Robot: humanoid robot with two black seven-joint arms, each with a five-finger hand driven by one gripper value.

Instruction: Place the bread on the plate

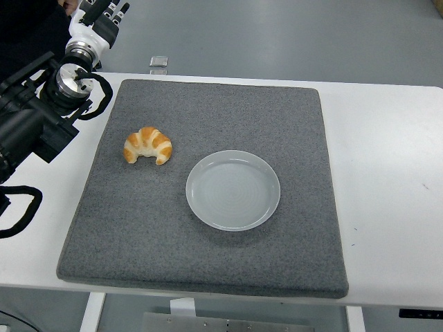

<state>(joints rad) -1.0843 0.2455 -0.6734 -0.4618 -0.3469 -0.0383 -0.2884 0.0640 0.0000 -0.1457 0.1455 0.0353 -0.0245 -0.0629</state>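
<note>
A: Where do we stand? The croissant (148, 145) lies on the grey mat (208, 263), to the left of the white plate (233, 190) and clear of it, with its curved back toward the far edge and its two tips toward us.

B: And our left hand (104, 17) is up at the far-left corner, off the mat and well away from the bread. We see the wrist and the backs of a few fingers at the picture's top edge (the rest is cut off), and the hand is open. Nothing shows in them. Our right arm is not in view.

A: So nothing is grasped yet. What worries us?

B: The bread looks soft and flaky, we judge. If we close too hard, we crush it. If we pinch one tip, it may swing or tear loose.

A: The plate is shallow and seems light. If we come in low from the left, the bread or our fingers could knock its rim and slide it across the mat.

B: Letting go too far left could leave the croissant half on the rim.
</note>
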